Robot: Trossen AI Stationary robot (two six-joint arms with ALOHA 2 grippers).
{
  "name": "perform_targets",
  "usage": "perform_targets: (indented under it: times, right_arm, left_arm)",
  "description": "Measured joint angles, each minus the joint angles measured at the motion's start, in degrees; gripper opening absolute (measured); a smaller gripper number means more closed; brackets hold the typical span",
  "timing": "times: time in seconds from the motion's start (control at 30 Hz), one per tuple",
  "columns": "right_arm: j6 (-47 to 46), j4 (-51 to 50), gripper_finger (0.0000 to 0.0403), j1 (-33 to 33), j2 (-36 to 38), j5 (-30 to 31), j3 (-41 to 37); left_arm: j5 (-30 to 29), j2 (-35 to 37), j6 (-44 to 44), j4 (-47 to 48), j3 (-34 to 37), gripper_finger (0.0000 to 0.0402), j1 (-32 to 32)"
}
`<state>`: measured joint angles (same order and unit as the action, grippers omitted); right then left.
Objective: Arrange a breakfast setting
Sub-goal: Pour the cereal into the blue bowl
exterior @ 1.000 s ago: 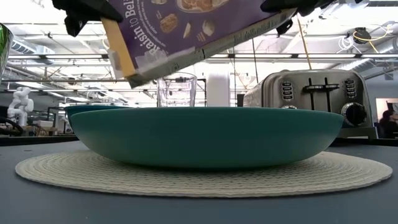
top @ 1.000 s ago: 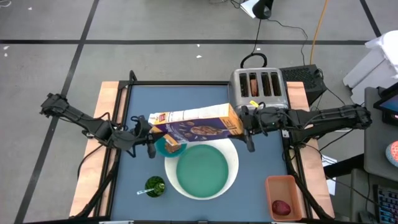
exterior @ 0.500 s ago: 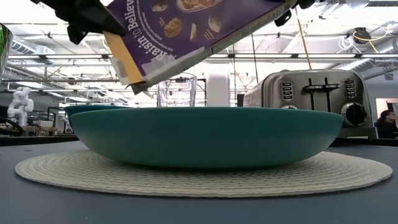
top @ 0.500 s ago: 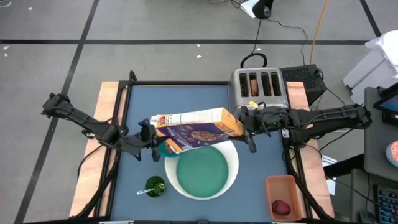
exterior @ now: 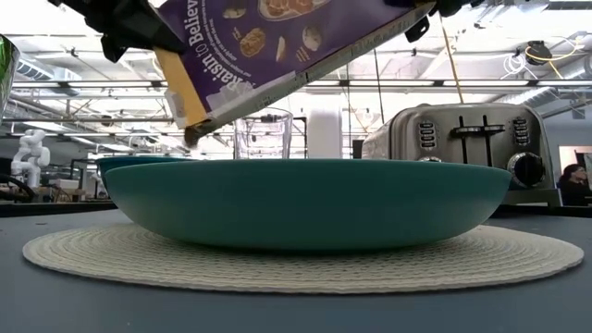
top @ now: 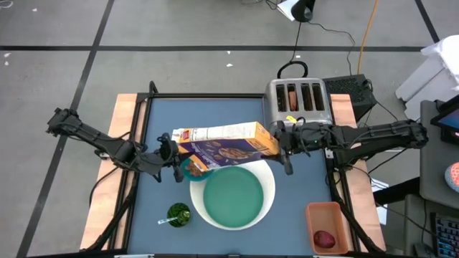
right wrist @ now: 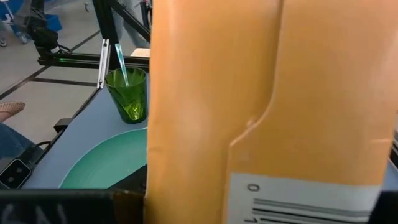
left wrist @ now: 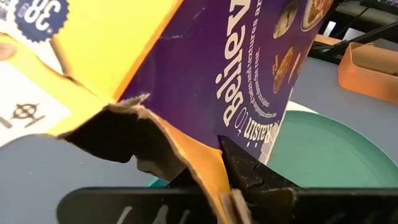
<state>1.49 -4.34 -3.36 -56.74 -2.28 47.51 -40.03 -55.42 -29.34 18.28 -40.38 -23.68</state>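
Purple cereal box (top: 228, 141): purple front, yellow side, torn open flap at low end, tilted above teal plate (top: 233, 197). Left end effector (top: 171, 159) clamps flap end; right end effector (top: 284, 147) clamps other end. Small teal bowl (top: 188, 170) beside plate under flap. Orange bin (top: 326, 215) holds red apple (top: 324, 238).

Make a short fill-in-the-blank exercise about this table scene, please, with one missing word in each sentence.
1. Both claws hold the purple ____ in the air, the left claw at its open end, the right claw at the other.
2. The green cup has a ____ in it.
3. The apple lies in the ____ bin.
4. The toaster has ____ slots.

Missing words: box; straw; orange; four
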Motion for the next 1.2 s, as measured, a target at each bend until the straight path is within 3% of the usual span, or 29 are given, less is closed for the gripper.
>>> perform_targets:
  times: [0.13, 0.9, 1.2]
  right_arm:
    - [1.16, -0.6, 0.0175, -0.01, 0.92, 2.24, -0.15]
    - [2.67, 0.03, 0.0173, 0.0, 0.45, 2.32, -0.26]
    - [5.2, 5.83, 0.0174, 0.0, 1.21, 2.25, -0.28]
  left_arm:
    - [0.02, 0.02, -1.13, 0.56, -0.02, 0.0001, 0.04]
    - [-1.22, -0.11, 0.39, 0.5, -0.07, 0.0001, 0.04]
    - [-1.53, -0.04, -2.04, 1.44, -0.24, 0.0001, 0.04]
